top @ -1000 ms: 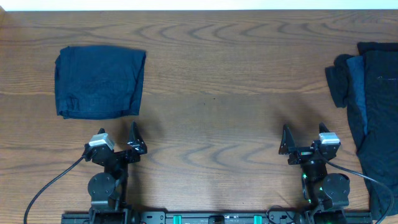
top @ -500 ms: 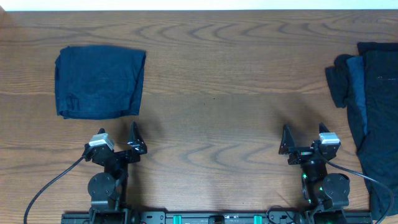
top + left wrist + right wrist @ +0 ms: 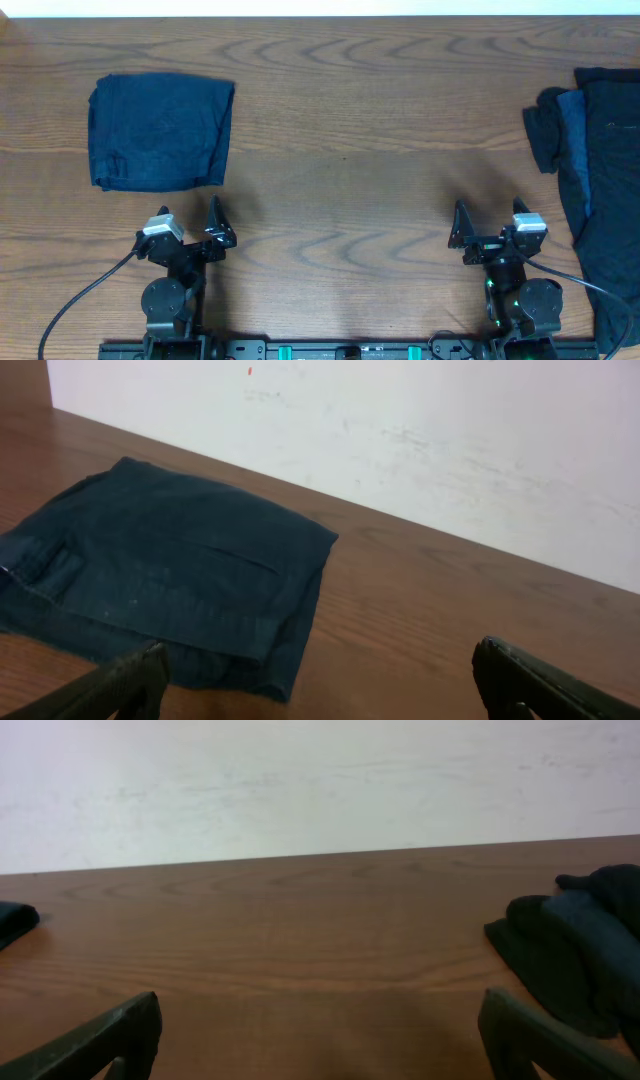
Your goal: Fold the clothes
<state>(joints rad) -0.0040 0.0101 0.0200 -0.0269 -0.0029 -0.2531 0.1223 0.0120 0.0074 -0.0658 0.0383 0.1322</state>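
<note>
A navy garment folded into a rectangle (image 3: 160, 130) lies at the table's far left; in the left wrist view the same folded garment (image 3: 170, 580) sits just ahead and left of the fingers. A rumpled heap of dark clothes (image 3: 600, 180) runs along the right edge, and its far end (image 3: 575, 940) shows in the right wrist view. My left gripper (image 3: 189, 210) (image 3: 320, 670) is open and empty near the front edge, below the folded garment. My right gripper (image 3: 488, 210) (image 3: 320, 1020) is open and empty over bare wood, left of the heap.
The wooden table (image 3: 340, 120) stretches bare between the folded garment and the heap. A white wall (image 3: 450, 440) stands behind the far edge. Both arm bases and their cables (image 3: 80, 300) sit at the front edge.
</note>
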